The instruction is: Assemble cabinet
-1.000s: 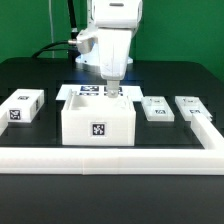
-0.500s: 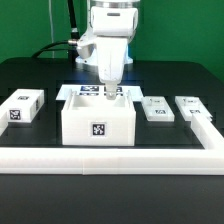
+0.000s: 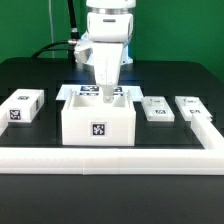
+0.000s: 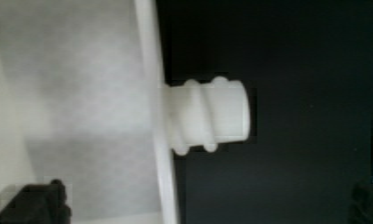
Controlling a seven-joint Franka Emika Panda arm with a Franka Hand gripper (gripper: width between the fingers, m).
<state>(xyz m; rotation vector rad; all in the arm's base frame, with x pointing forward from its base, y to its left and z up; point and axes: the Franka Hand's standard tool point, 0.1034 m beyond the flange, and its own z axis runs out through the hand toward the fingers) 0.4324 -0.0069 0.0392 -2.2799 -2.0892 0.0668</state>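
Observation:
The cabinet body [image 3: 97, 125] is an open-topped white box with a marker tag on its front, in the middle of the table. My gripper [image 3: 105, 95] hangs over the box's far wall, at about rim height. In the wrist view the gripper [image 4: 204, 205] is open, one dark fingertip [image 4: 32, 202] over the white side and the other at the frame's edge over the dark side. The thin white wall [image 4: 162, 60] runs between them and touches neither. A ribbed white peg [image 4: 211, 113] sticks out from that wall.
A white panel [image 3: 22, 106] lies at the exterior view's left, and two smaller panels [image 3: 155, 108] [image 3: 189, 104] lie at its right. The low white U-shaped rail [image 3: 110, 157] runs along the front, left and right. The marker board [image 3: 85, 90] lies behind the box.
The arm has shifted slightly toward the exterior view's left and come a little lower over the box's far wall. The parts on the table have not moved.

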